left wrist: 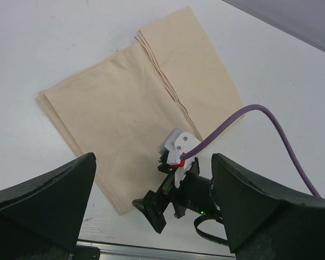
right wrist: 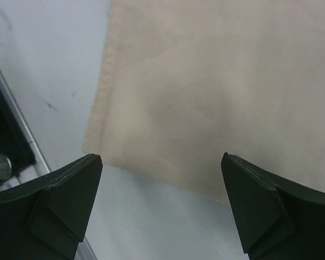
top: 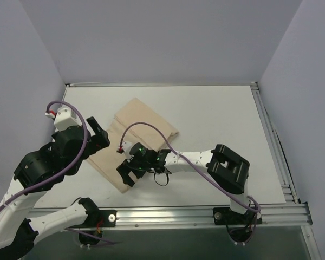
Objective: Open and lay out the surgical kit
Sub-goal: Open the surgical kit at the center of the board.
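Over the near corner of the folded wrap sheet (top: 146, 123), left of centre on the desk (top: 222, 116): hovers with right gripper (right wrist: 162, 184) spread wide, holding nothing; left gripper (left wrist: 153, 160) equally apart. Looks like unfolding, first flap. Next calls for pinching the top layer only.

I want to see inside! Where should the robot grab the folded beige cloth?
Probably the beige cloth by its near corner, coming in low from the front: it lies flat, and that corner sits just before the open right gripper.
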{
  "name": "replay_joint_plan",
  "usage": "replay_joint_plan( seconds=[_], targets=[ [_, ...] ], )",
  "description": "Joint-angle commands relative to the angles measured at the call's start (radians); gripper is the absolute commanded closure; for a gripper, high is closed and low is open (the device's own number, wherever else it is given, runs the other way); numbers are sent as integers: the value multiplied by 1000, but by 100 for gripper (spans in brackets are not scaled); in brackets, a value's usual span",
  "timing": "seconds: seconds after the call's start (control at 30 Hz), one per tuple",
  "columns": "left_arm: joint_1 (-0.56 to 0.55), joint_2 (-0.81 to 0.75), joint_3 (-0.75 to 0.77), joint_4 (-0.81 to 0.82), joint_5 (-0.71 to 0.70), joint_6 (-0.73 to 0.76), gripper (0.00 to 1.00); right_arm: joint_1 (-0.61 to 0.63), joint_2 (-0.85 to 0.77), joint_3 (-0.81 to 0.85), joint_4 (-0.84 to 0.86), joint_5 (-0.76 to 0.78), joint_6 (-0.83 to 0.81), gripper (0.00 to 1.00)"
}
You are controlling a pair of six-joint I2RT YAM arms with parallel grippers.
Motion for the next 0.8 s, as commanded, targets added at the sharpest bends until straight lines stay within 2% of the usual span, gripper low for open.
replay_joint_plan(
  seconds=[0.0,0.2,0.37,0.43,0.47,0.5,0.77],
  targets=[
    [0,24,-14,32,5,3,4,-32,-150,-19,48,155,44,0],
    [0,70,-56,84,34,14,3,-136,-274,-125,34,347,175,0],
    [1,79,-118,149,62,35,0,-258,-356,-260,106,320,288,2],
    [1,81,-127,169,72,40,0,-296,-362,-295,129,292,321,15],
    [3,81,-129,175,75,47,0,-307,-362,-307,143,286,331,29],
    [3,81,-130,184,78,49,0,-315,-364,-320,181,251,350,33],
    [3,104,-112,200,95,67,0,-362,-338,-406,308,225,443,28]
  ],
)
